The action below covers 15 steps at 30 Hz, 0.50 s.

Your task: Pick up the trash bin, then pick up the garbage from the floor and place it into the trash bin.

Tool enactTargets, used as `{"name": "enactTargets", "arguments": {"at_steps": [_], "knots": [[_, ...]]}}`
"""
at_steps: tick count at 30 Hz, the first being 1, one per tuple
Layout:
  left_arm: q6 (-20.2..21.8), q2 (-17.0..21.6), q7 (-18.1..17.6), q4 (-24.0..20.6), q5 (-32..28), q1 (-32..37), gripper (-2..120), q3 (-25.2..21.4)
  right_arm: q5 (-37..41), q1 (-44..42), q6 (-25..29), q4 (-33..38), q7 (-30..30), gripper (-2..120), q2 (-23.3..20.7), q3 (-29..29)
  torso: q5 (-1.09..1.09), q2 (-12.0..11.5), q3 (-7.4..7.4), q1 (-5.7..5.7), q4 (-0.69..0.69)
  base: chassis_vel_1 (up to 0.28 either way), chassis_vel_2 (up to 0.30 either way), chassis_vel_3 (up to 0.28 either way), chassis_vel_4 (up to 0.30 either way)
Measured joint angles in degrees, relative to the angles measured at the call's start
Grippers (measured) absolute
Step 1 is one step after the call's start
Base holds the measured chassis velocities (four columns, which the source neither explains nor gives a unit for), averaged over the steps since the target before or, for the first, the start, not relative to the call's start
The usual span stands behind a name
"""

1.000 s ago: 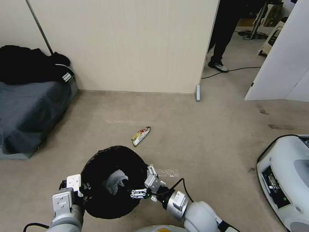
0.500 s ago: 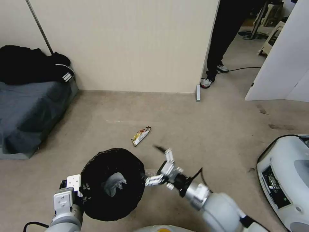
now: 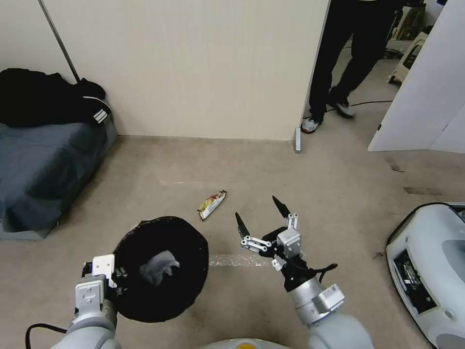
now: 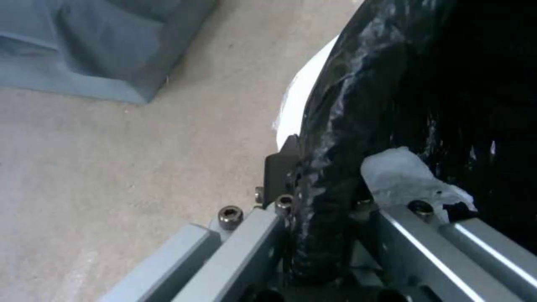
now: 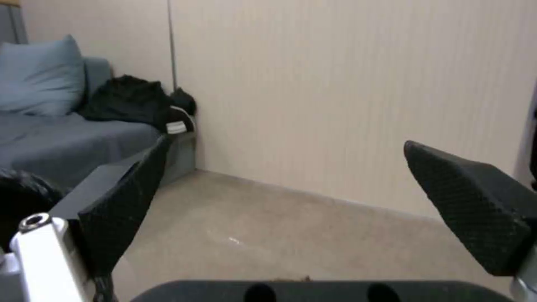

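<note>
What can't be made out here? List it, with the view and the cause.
- Trash bin, head view: its white wall sits under the black liner.
- Snack wrapper, head view: print too small to read.
- Left claw, left wrist view: fingertips covered by the bag rim they clamp.
- Right claw, open: nothing hidden.

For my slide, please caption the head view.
Left tool holds bin; open right tool near wrapper.

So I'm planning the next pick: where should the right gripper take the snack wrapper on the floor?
Probably across the middle of the snack wrapper, from above: it lies flat, long and narrow, slanted, so the open right gripper should straddle its short width.
</note>
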Motion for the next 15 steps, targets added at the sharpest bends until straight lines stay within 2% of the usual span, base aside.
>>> {"name": "enactTargets", "arguments": {"at_steps": [6,15], "knots": [[-1.3,-1.4,-0.1,-0.6,0.5,1.5,0,-0.2,-0.9,-1.4,2.7,-2.8,0.1,100,2.1,0.5,0.01,0.0,0.0,0.0,0.0,0.0,0.0,0.0,0.0],[-2.6,-2.2,-1.0,-1.4,0.6,3.2,0,-0.4,-1.9,-1.5,4.6,-5.6,0.0,100,2.9,0.0,0.01,0.0,0.0,0.0,0.0,0.0,0.0,0.0,0.0]]}}
